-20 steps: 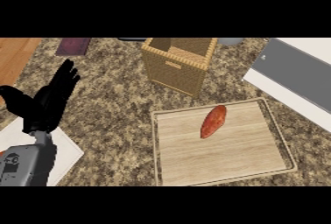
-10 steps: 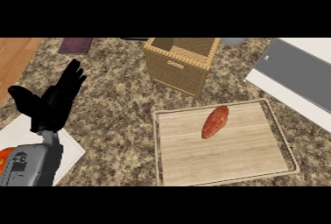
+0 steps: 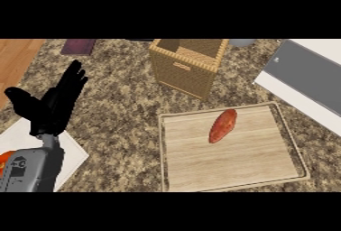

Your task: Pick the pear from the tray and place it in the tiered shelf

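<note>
Left hand (image 3: pixel 53 106) has kept nearly the same tilt over the last second. Its fingers pointed toward 1–2 o'clock before and still do, straight and close together with the thumb out toward 9. It holds nothing. It has crept slightly toward 3 o'clock but sits well apart from the tray (image 3: pixel 233 167), at the tray's 9 o'clock. I read this as settling rather than a reach, so no real progress on the pick.

The pear (image 3: pixel 222 126) is unmoved against the earlier frames. It lies on the tray's upper half with its long axis running 1 to 7 o'clock. It looks reddish and slim for a pear, though I can't be sure at this angle.

A wicker basket (image 3: pixel 186 67) stands at the pear's 11 o'clock, just beyond the tray rim. Right hand is out of frame and I expect it to take the pick.
</note>
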`<move>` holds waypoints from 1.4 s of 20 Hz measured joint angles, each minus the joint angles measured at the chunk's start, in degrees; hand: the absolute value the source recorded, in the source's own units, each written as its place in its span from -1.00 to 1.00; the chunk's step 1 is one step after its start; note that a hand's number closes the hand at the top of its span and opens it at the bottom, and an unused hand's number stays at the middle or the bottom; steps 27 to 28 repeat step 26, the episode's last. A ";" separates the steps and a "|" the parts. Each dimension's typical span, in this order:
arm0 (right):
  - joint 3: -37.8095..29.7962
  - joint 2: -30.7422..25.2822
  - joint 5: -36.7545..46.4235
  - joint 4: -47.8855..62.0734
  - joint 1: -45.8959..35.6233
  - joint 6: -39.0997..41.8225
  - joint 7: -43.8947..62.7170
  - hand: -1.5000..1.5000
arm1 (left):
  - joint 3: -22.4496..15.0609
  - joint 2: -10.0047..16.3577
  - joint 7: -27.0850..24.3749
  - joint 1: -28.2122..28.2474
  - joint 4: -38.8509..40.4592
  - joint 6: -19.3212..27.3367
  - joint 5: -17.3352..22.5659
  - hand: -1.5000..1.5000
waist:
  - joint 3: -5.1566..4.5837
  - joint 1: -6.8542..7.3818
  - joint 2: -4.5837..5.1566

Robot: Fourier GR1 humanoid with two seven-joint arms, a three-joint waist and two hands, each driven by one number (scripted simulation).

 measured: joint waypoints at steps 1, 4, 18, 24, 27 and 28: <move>-0.18 -0.70 0.11 1.28 -0.83 0.48 -0.50 -1.00 | 0.14 0.35 0.08 0.10 -0.06 -0.54 0.29 0.00 | 0.00 0.09 0.02; 0.13 -3.42 0.47 4.39 -2.27 5.98 -0.39 -1.00 | 0.00 0.14 -0.25 -0.63 0.86 -0.26 -0.19 0.00 | 0.01 0.16 0.13; -1.82 -15.24 -1.65 11.70 0.27 21.63 4.38 -1.00 | 0.32 0.04 -0.01 -0.21 -0.48 0.17 -0.13 0.00 | 0.48 -0.42 0.36; -2.34 -16.33 -3.15 8.86 2.70 23.37 3.56 -1.00 | 1.05 0.38 -0.35 0.69 -0.25 -0.06 0.28 0.00 | 0.70 -1.42 0.16; -2.06 -16.43 -3.22 7.35 4.02 23.10 2.52 -1.00 | 1.09 0.27 -0.42 0.98 -0.41 0.16 0.19 0.00 | 0.74 -1.80 0.05; -2.06 -16.43 -3.22 7.35 4.02 23.10 2.52 -1.00 | 1.09 0.27 -0.42 0.98 -0.41 0.16 0.19 0.00 | 0.74 -1.80 0.05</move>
